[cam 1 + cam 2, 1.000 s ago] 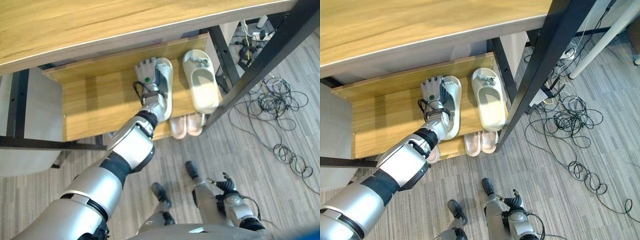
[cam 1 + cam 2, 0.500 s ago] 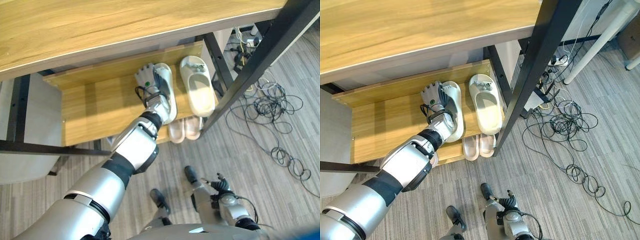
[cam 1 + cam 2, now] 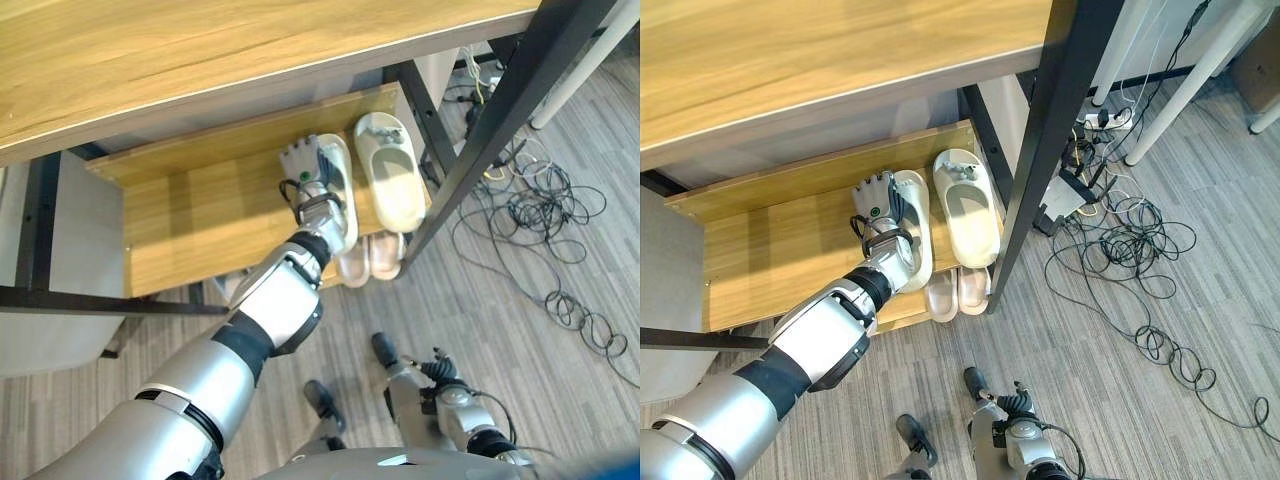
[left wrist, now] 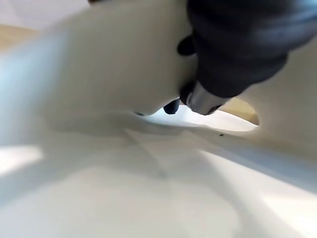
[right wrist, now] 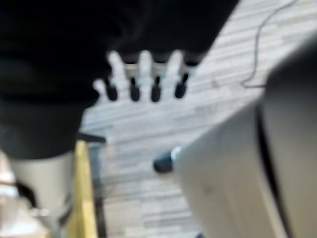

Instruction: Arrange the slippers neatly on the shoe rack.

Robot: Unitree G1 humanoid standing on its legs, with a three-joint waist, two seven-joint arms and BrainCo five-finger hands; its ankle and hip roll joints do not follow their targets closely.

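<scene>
left eye view: the left hand [image 3: 303,165] lies on a cream rubber slipper [image 3: 336,190] on the wooden shoe rack shelf [image 3: 190,210], its silver-grey back up; whether the fingers curl round the slipper or lie flat, i cannot tell.
second slipper: a matching cream rubber slipper [image 3: 388,183] sits just beside the first, toward the black metal rack post [image 3: 480,140], roughly parallel to it.
lower pair: pale pink slippers [image 3: 370,258] lie side by side below the shelf's front edge, on the rack's lower wooden shelf.
right hand: the right hand [image 3: 440,372] hangs low over the floor, well apart from the rack.
right eye view: same layout; a tangle of black cables [image 3: 1130,250] lies on the floor past the post.
left wrist view: dark fingertips [image 4: 186,45] touch the slipper's cream surface very close up.
right wrist view: the right hand's fingers [image 5: 145,77] hang straight and slightly apart over the floor.
</scene>
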